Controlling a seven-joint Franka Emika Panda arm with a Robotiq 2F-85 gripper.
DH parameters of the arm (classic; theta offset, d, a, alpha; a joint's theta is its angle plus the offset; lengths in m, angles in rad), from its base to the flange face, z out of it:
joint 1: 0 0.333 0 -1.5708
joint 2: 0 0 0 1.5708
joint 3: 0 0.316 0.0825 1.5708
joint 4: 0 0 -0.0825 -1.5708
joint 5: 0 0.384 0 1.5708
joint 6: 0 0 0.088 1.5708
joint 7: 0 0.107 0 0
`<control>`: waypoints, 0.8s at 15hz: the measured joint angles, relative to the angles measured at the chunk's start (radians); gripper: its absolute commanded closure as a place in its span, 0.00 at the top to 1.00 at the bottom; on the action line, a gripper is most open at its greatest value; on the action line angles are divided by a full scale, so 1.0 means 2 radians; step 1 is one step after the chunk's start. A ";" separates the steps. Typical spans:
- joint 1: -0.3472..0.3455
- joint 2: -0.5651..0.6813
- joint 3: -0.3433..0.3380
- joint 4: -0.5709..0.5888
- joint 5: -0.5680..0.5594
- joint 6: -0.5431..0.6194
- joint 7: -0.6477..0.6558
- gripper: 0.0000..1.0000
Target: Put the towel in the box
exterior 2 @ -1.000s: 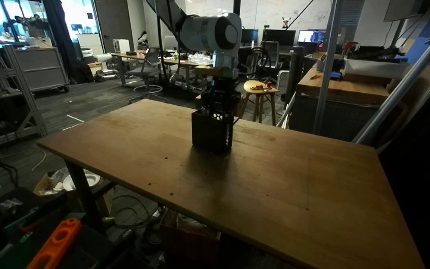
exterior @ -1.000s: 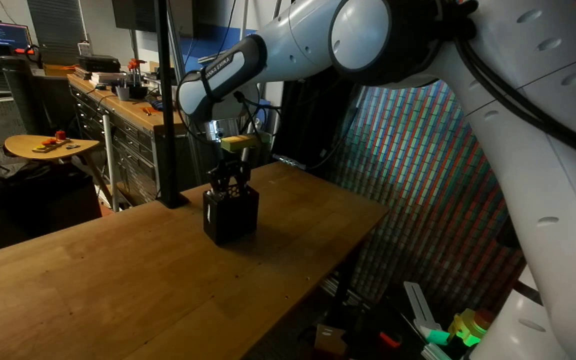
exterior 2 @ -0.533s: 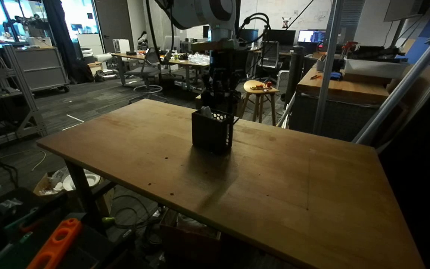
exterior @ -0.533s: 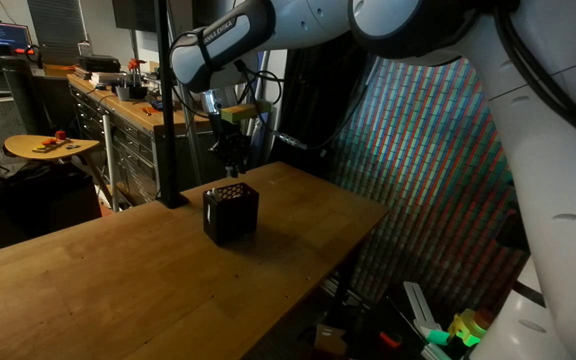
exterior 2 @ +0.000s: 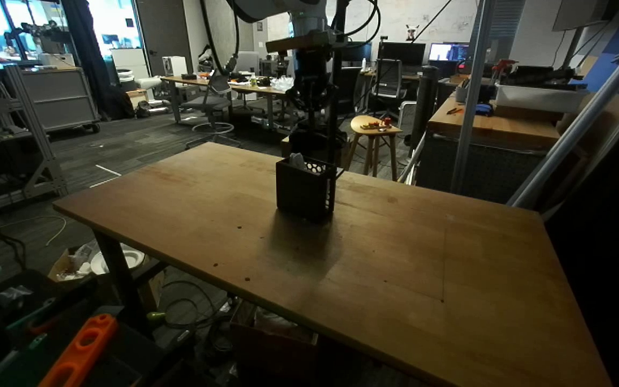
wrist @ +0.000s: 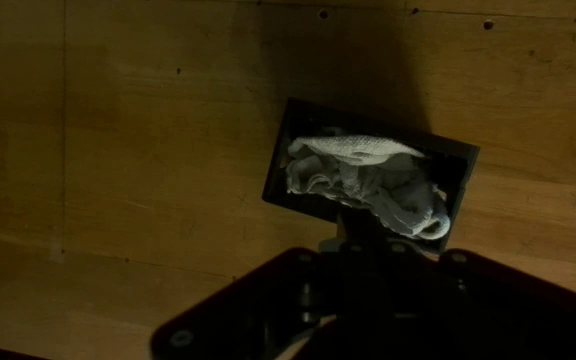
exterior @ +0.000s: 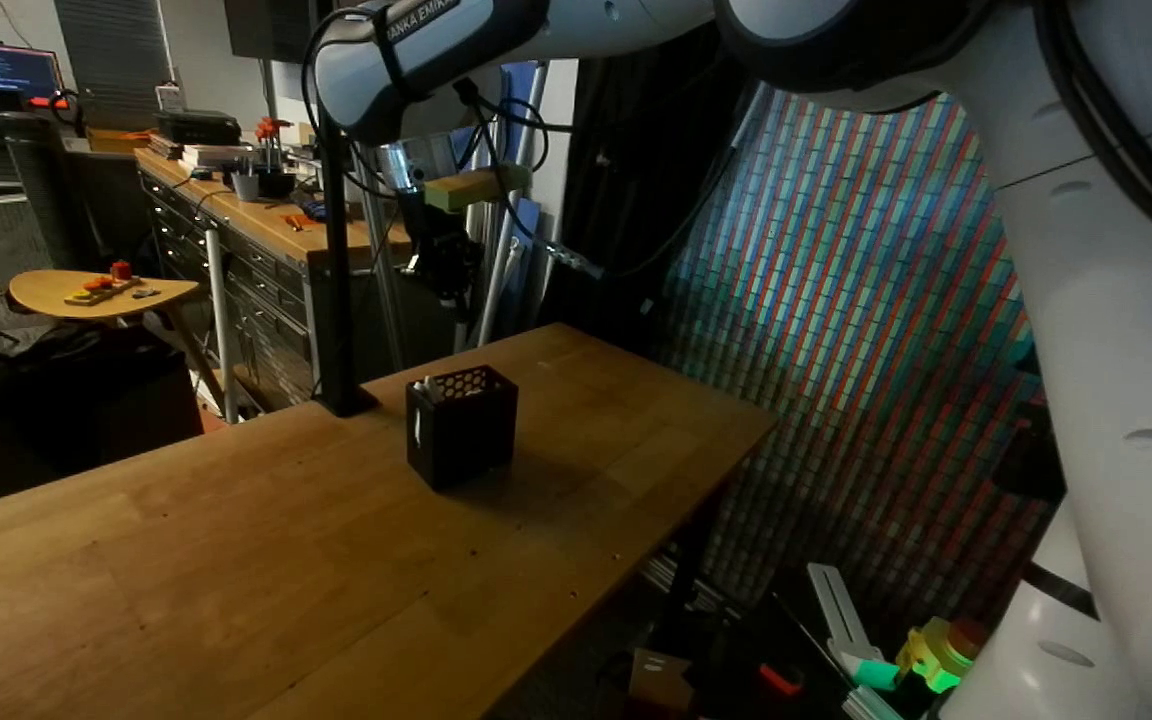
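We look across and around a wooden table (exterior: 236, 560).
In both exterior views we see a stool (exterior: 41, 290) bearing small coloured pieces (exterior: 98, 287), a wood-topped bench (exterior: 262, 218) and a lit monitor (exterior: 11, 68); in an exterior view we catch a red, blue and green patterned surface (exterior: 816, 330); in an exterior view, an orange piece (exterior 2: 77, 355) with openings and a dark chair (exterior 2: 219, 85).

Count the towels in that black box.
1 that I can make out: the grey-white towel, lying crumpled inside the black box. Its folds could hide another underneath.
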 measured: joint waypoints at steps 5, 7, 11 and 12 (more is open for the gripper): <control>0.020 0.019 0.004 0.025 0.005 0.000 0.023 0.00; 0.027 0.029 0.006 0.032 0.008 0.000 0.037 0.00; 0.032 0.049 0.006 0.038 0.019 0.000 0.057 0.00; 0.032 0.052 0.006 0.038 0.021 0.000 0.061 0.00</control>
